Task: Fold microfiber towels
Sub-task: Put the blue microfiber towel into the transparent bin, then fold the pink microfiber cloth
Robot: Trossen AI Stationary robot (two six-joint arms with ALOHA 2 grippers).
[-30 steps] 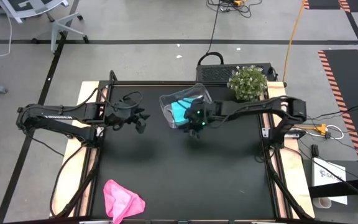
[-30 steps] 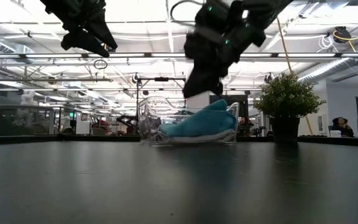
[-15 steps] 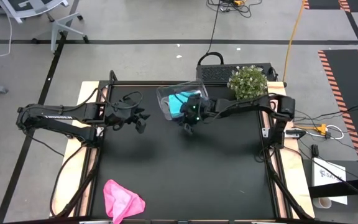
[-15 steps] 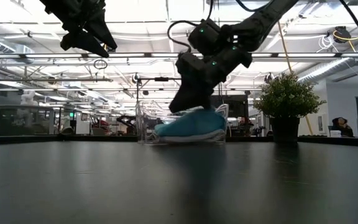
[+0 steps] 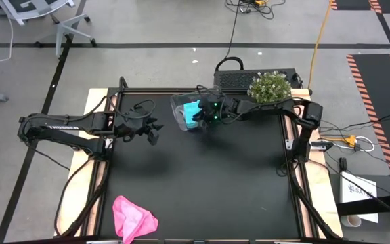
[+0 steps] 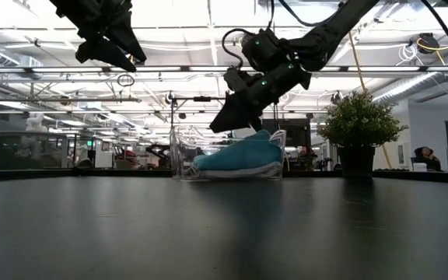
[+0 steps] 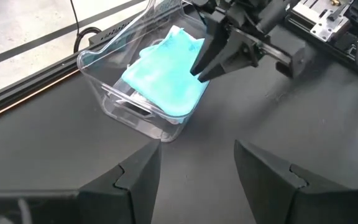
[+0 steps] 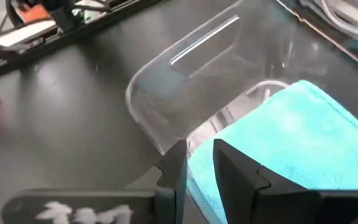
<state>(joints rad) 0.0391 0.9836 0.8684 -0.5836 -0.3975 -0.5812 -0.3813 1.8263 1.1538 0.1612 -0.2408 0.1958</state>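
Right tool [image 6: 225, 122], fingers nearly closed and empty, now swung back over the clear plastic tub [image 5: 181, 107] holding the folded teal microfiber towel [image 7: 164, 71].

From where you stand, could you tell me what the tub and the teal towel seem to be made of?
Tub: probably clear, glossy hard plastic; the table shows through its walls and its rims glint. Teal towel: soft matte cloth, likely microfiber; it lies in limp folds.
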